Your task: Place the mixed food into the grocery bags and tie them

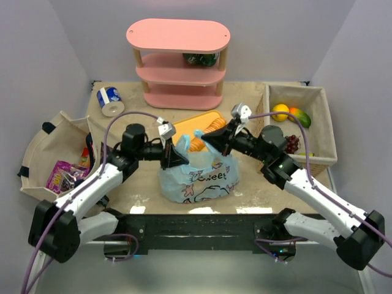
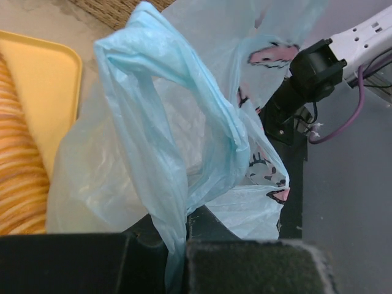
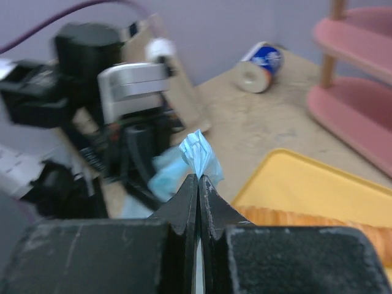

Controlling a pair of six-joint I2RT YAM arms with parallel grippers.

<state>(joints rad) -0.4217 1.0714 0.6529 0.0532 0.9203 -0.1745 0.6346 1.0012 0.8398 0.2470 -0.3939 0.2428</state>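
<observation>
**Holding both handles, ready for crossing**

I am clamping my left fingers (image 2: 257,269) on one handle (image 2: 165,141) and my right fingers (image 3: 179,214) on the other handle (image 3: 197,152), tips facing. The grocery bag (image 1: 199,179) is sitting on the worktop (image 1: 254,184) just below, midway between them.

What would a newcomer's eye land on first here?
The cartoon-printed light-blue grocery bag sits dead centre in the top view. The left gripper and right gripper are each shut on a strip of its plastic top. Behind it a pink three-tier shelf stands at the back, and a cloth-lined basket sits on the right.
</observation>
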